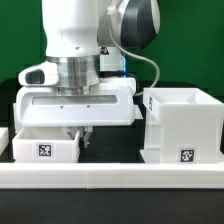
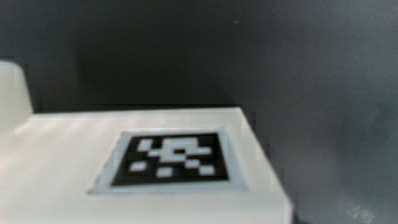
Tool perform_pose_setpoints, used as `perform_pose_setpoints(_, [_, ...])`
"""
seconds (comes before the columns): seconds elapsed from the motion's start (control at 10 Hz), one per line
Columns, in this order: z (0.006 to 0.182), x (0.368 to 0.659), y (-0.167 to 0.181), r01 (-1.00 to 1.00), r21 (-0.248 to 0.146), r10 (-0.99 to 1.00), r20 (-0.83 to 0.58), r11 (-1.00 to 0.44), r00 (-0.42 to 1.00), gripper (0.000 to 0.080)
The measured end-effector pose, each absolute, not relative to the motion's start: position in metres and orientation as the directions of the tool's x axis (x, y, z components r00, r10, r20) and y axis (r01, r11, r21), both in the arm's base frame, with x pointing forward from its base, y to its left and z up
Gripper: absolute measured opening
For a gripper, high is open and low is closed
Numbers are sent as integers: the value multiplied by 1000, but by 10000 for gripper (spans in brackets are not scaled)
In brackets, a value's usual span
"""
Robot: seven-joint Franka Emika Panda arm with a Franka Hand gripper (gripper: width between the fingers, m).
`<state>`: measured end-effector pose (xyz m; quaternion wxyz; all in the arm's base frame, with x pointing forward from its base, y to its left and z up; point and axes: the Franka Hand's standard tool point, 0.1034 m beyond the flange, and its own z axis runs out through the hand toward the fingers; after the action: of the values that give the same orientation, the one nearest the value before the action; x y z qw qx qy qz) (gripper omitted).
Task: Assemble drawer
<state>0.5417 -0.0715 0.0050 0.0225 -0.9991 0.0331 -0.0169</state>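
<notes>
The drawer shows in parts. A low white tray [image 1: 45, 150] with a black-and-white tag stands at the exterior view's left. The tall cube-like housing [image 1: 180, 128], also tagged, stands at the right. My gripper [image 1: 79, 136] hangs low at the tray's right end, with its fingers reaching down by the tray's edge. The gap between the fingers looks narrow, and they hold the tray's wall. The wrist view shows a white tagged face of the tray [image 2: 160, 160] close up on the dark table. No fingers appear there. A second tray is not clearly in view.
A long low white rail [image 1: 110, 178] runs along the front of the table. A small white piece [image 1: 3, 140] shows at the exterior view's far left edge. The dark table surface [image 1: 115, 148] lies between the tray and the housing.
</notes>
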Motion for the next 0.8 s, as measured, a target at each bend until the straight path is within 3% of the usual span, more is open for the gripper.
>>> perform_pose_setpoints(0.3, [25,536,-68,94,-45,92,34,-995,995,41])
perform_pose_setpoints(0.8, [26,531,-66,277,-50,276,22,-960,961,41])
